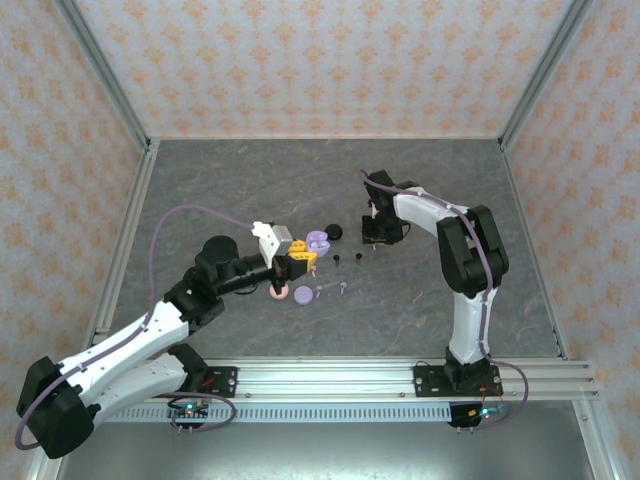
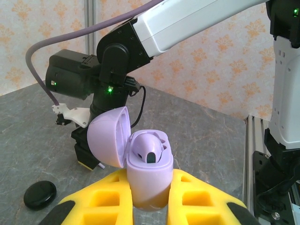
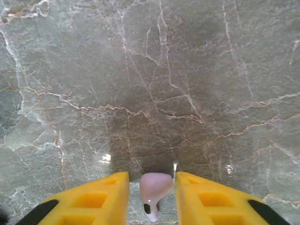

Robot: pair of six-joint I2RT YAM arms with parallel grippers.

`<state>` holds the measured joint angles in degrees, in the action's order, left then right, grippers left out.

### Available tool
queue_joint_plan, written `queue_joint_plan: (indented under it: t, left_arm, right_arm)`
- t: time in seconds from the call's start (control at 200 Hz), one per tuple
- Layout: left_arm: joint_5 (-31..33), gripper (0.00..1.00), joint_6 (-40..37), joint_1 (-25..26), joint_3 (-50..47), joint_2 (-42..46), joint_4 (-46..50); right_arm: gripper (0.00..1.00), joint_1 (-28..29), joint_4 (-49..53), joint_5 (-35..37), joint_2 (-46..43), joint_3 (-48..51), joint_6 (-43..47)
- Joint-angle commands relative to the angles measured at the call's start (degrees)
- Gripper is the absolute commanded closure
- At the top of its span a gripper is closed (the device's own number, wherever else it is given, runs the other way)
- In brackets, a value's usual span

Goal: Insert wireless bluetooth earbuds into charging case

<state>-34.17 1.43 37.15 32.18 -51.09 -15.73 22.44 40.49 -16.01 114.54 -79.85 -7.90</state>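
Note:
My left gripper (image 2: pixel 149 190) is shut on a lilac charging case (image 2: pixel 146 176), held upright between the yellow fingers. Its lid (image 2: pixel 105 136) is swung open to the left, and one lilac earbud (image 2: pixel 150 149) sits in a socket. In the top view this case (image 1: pixel 318 241) is at mid-table. My right gripper (image 3: pixel 152 199) is low over the table, open, its fingers either side of a pinkish-white earbud (image 3: pixel 155 186) lying on the stone, with a narrow gap on each side. From above, the right gripper (image 1: pixel 380 233) is right of the case.
A black round case (image 1: pixel 334 232) lies beside the lilac one. Two black earbuds (image 1: pixel 338 261) (image 1: pixel 356 260) and two lilac earbuds (image 1: pixel 319 291) (image 1: pixel 343 287) lie in front. A pink case (image 1: pixel 280 292) and a lilac case (image 1: pixel 304 295) rest near the left fingers.

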Motion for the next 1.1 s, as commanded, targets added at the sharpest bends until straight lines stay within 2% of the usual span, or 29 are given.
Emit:
queue_joint_plan:
  t: [0.0,0.145,0.41,0.806,1.006,1.096]
  left_arm:
    - [0.8,1.0,-0.9,0.6,0.8,1.2,0.2]
    - [1.0,1.0,-0.8,0.6,0.8,1.1,0.1]
    - [2.2,1.0,-0.2,0.6,0.3,1.0,-0.8]
    - [5.4,1.0,2.6,0.6,-0.9,-2.0,-8.0]
    - [5.4,1.0,3.8,0.6,-0.7,-3.8,-10.6]
    - [5.3,1.0,4.1,0.6,-0.4,-4.3,-11.0]
  right_arm:
    - [0.73,-0.3,0.7,-0.1,1.8,0.3,0.6]
    - [0.8,-0.4,0.2,-1.0,1.3,0.8,0.7]
    - [0.82,-0.3,-4.6,-1.4,-6.6,5.1,-1.1]
    - [0.84,1.7,-13.6,-5.6,-35.3,15.8,-10.9]
    - [0.84,6.2,-19.4,-7.6,-46.3,16.8,-16.6]
    - [0.84,9.2,-21.8,-6.0,-50.0,16.9,-18.3]
